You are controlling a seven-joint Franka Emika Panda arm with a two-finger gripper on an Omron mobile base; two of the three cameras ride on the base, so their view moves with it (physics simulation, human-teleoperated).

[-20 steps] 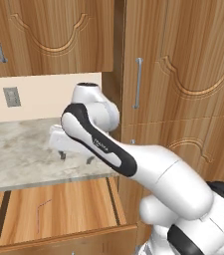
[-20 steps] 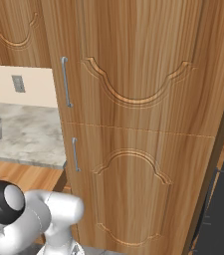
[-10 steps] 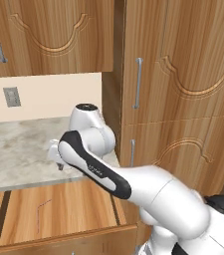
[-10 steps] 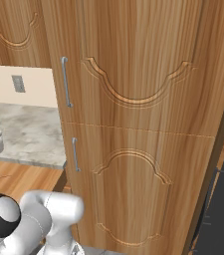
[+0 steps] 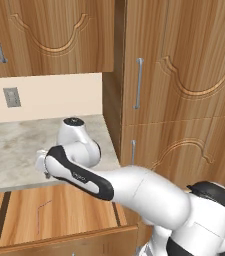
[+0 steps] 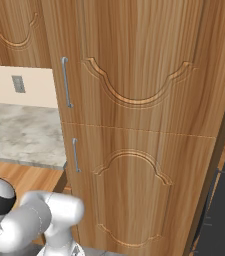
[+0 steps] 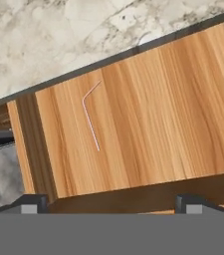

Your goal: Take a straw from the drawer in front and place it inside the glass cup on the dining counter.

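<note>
Two dark fingertips sit wide apart at the bottom of the hand view, so the gripper (image 7: 111, 203) is spread w/ nothing between them. It hangs over the pulled-out drawer (image 7: 173, 114), looking down into its light wood floor. In the left base view the gripper end (image 5: 43, 162) is at the marbled desk (image 5: 14, 150) edge, above the drawer's open inside. The straw (image 7: 90, 115) lies flat on the drawer floor, alone, well apart from the fingertips, up and left of centre in the hand view. Its long axis runs roughly up-down in that view, slightly tilted; the bent end is at the top, angling toward the desk edge, the straight end toward the gripper. Bare wood all round it: wide room to its right, less on the left, where the drawer's darker side wall runs. The desk's dark front edge overhangs the drawer's back, near the bend. Tall cabinet doors (image 5: 184, 80) stand right of the arm.
</note>
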